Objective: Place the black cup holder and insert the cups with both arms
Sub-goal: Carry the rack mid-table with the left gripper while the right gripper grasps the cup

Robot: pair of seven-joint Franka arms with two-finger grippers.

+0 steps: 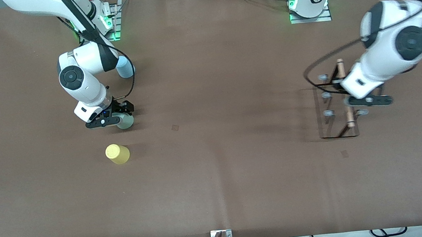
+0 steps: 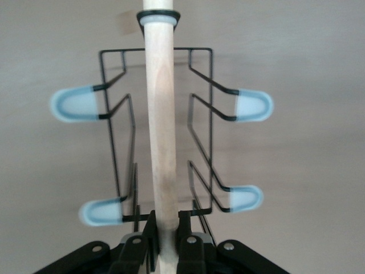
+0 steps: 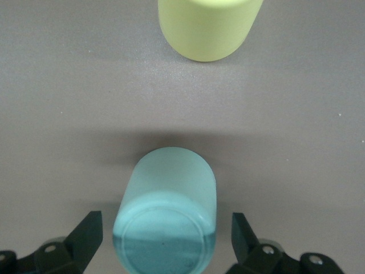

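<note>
Left gripper [image 1: 358, 101] fingers clamped on the light wooden rod of the thin black wire cup holder [image 1: 334, 105] at the left arm's end of the brown worktop [image 1: 223, 153], right gripper [image 3: 165, 240] fingers wide around the upside-down pale mint green plastic cup [image 3: 166, 208], yellow plastic cup [image 1: 117, 153] nearer the front camera, light blue plastic cup [image 1: 124, 68] farther.

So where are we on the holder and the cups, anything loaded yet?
Nothing is loaded. In hand: the left gripper is shut on the wooden rod of the black cup holder, at the left arm's end of the table. The right gripper is open around the mint green cup, fingers clear of it. Left: placing the holder, then all three cups; the yellow cup and light blue cup sit untouched.
</note>
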